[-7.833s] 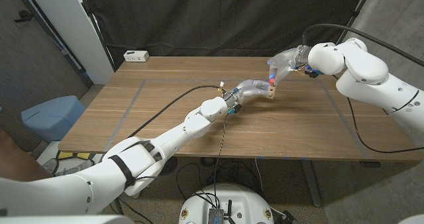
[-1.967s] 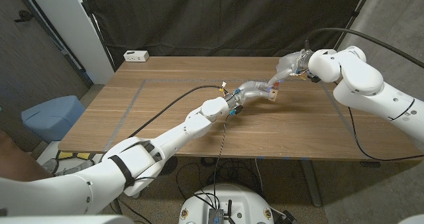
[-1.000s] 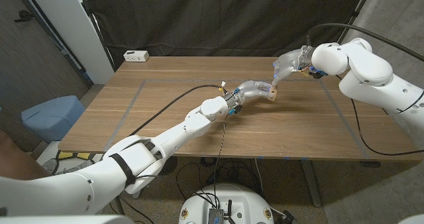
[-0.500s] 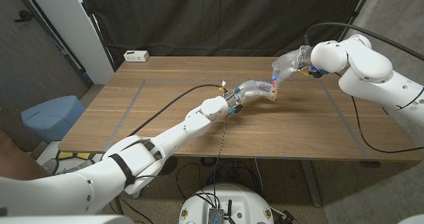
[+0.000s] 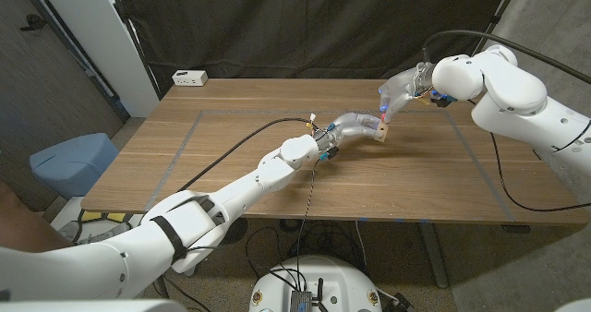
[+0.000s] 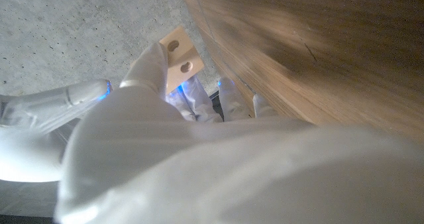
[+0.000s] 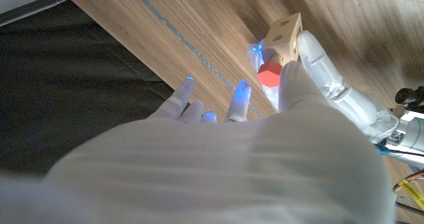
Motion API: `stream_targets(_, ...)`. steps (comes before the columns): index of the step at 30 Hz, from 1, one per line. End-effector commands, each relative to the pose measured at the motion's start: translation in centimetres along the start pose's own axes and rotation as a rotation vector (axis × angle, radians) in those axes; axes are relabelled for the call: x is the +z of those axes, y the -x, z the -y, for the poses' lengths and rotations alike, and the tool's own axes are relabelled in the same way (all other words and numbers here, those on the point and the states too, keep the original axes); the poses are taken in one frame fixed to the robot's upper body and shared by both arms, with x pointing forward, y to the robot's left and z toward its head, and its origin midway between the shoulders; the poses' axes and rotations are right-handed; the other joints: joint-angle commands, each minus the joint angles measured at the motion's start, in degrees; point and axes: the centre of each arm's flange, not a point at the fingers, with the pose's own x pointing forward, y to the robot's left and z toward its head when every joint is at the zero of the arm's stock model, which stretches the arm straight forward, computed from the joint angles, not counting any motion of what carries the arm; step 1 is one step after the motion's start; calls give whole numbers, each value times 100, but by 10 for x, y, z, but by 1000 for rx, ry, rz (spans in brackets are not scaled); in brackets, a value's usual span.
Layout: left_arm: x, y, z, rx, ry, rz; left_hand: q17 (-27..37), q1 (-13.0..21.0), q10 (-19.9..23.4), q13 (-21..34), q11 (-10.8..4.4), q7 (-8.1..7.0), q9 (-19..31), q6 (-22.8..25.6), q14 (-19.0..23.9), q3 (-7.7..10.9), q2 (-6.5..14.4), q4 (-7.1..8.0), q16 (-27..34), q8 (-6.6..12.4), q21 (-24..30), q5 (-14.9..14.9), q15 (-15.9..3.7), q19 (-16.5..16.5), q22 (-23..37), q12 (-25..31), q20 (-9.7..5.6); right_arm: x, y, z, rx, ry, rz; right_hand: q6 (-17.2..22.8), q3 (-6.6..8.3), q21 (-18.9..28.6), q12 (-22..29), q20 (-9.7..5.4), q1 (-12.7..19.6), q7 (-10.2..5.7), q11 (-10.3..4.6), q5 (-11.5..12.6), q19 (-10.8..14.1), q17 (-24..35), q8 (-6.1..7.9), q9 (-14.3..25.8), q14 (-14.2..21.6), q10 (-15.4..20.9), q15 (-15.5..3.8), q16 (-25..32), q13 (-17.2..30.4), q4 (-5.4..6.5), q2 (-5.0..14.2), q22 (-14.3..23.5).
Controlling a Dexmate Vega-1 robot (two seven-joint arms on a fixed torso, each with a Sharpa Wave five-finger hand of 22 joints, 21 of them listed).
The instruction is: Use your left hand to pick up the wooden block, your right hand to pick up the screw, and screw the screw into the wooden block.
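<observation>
My left hand [image 5: 349, 125] holds the small wooden block [image 5: 379, 128] well above the table, right of middle toward the back. In the left wrist view the block [image 6: 179, 54] shows two holes, with my left hand's fingers [image 6: 150, 66] around it. My right hand [image 5: 399, 90] reaches down onto the block from behind. The right wrist view shows the red-headed screw [image 7: 268, 73] pinched at the right hand's fingertips and set against the block [image 7: 285, 32]. The screw's shaft is hidden.
A white box [image 5: 191, 78] sits at the table's back left corner. A black cable [image 5: 242, 144] trails over the table along my left arm. Grey tape lines [image 5: 185, 137] mark the table top. A blue bin [image 5: 74, 161] stands on the floor off the table's left side.
My right hand has stayed at the block with the screw, and its wrist has turned a little. The left hand and the block have shifted slightly.
</observation>
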Motion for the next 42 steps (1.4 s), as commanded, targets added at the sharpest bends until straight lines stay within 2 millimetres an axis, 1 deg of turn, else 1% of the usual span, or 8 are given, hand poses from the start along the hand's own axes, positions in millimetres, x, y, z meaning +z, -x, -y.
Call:
stream_targets(1,1,0,3,-9,-4,2,16,-90,41,32,1,-39,98,275,14,130,183,71,7,19,38,22,-440,25,32,52,26,-1,2,1,-14,27,-13,181,85,14,40,-67,115,-27,-59,26,43,25,82,34,65,82,-189,66,30,-6,14,15)
stream_targets(16,1,0,5,-12,-5,1,17,-102,39,37,2,-26,98,281,25,125,178,75,12,17,40,22,-436,32,32,55,26,-1,-2,-1,-6,27,-7,494,174,32,75,-157,236,-16,-123,12,109,44,223,50,146,215,-223,106,27,19,26,15)
stream_targets(24,1,0,6,-11,-3,1,17,-99,42,36,4,-27,98,276,21,130,186,75,11,13,42,24,-436,38,32,56,29,-2,-3,-2,4,22,-6,600,212,37,91,-208,271,-3,-128,9,134,53,271,55,173,281,-246,119,25,32,48,15)
stream_targets(25,2,0,6,-11,-3,1,18,-99,42,36,4,-23,98,271,18,130,187,75,10,11,42,24,-436,38,32,57,30,-3,-4,-3,4,19,-6,609,216,38,95,-219,274,0,-146,9,140,54,276,56,176,296,-245,120,25,35,49,15)
stream_targets(26,2,0,6,-11,-4,0,17,-97,41,36,4,-26,98,272,20,131,187,74,10,11,41,24,-434,37,32,57,32,-3,-3,-3,5,20,-5,608,219,39,93,-224,275,0,-129,8,143,55,276,56,175,294,-243,120,25,37,51,15)
stream_targets(36,1,-3,7,-16,-4,-2,16,-110,47,39,3,-22,98,279,24,131,183,79,9,11,42,25,-435,40,32,61,26,-5,-2,-4,21,11,-7,625,235,35,85,-240,286,5,-119,7,143,59,287,59,179,293,-242,122,24,44,53,15)
stream_targets(42,2,-4,8,-16,-4,-1,18,-110,49,37,5,-26,98,278,27,130,184,78,12,9,41,26,-432,41,32,62,29,-6,-1,-2,40,-6,-3,400,248,18,35,-194,273,-14,-76,3,105,66,203,63,124,189,-204,101,23,61,33,16)
